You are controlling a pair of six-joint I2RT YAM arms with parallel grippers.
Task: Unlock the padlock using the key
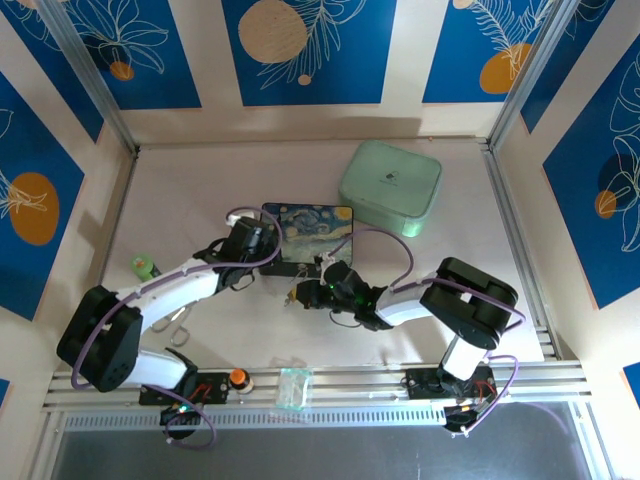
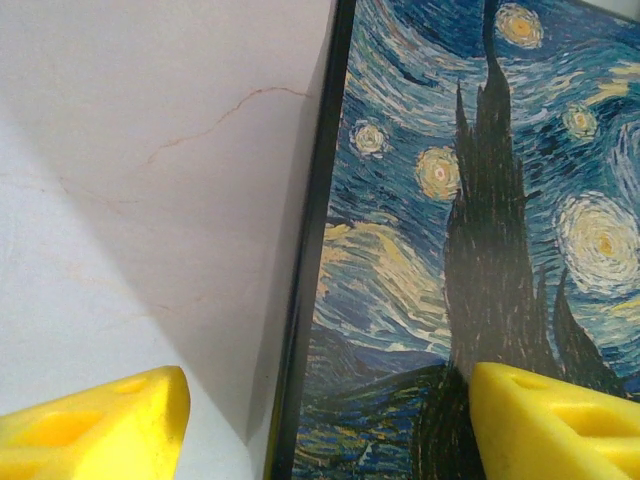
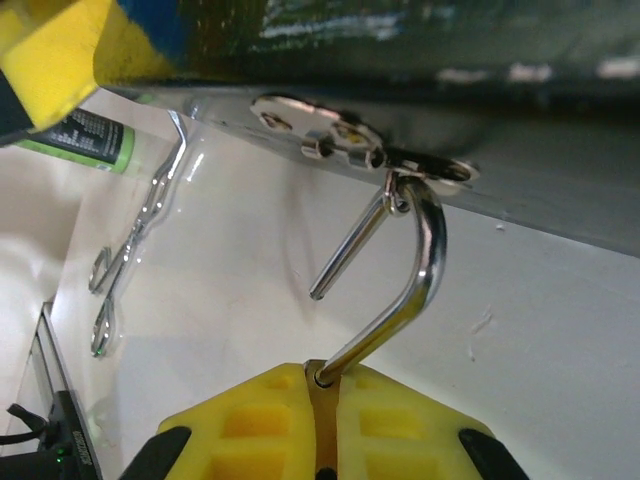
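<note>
- The right gripper (image 3: 322, 385) was clamped shut on the padlock (image 3: 432, 255), with a sliver of its brass body pinched between the two yellow pads.
- One leg of the silver shackle ran down into the body between the pads. The other leg (image 3: 350, 245) stood free, its end out in the air.
- The top of the shackle was hooked through the ring of the metal clasp (image 3: 320, 130) on the front of the painted box (image 3: 400, 40).
- In the top view the right gripper (image 1: 300, 293) sat just in front of the near edge of the box (image 1: 305, 235).
- The left gripper (image 1: 262, 240) was at the left side of the box.
- In the left wrist view the left gripper (image 2: 325, 430) had its yellow fingertips (image 2: 90, 430) apart. One was over the tabletop (image 2: 150, 200) and the other over the painted lid (image 2: 480, 250), straddling the dark edge of the box.
- A pale green case (image 1: 390, 187) lay on the tabletop just behind the box to the right.
- A small green bottle (image 1: 145, 266) and a pair of metal forceps (image 1: 175, 325) lay to the left, near the left arm.
- A clear packet (image 1: 293, 385) rested on the rail at the near edge.
</note>
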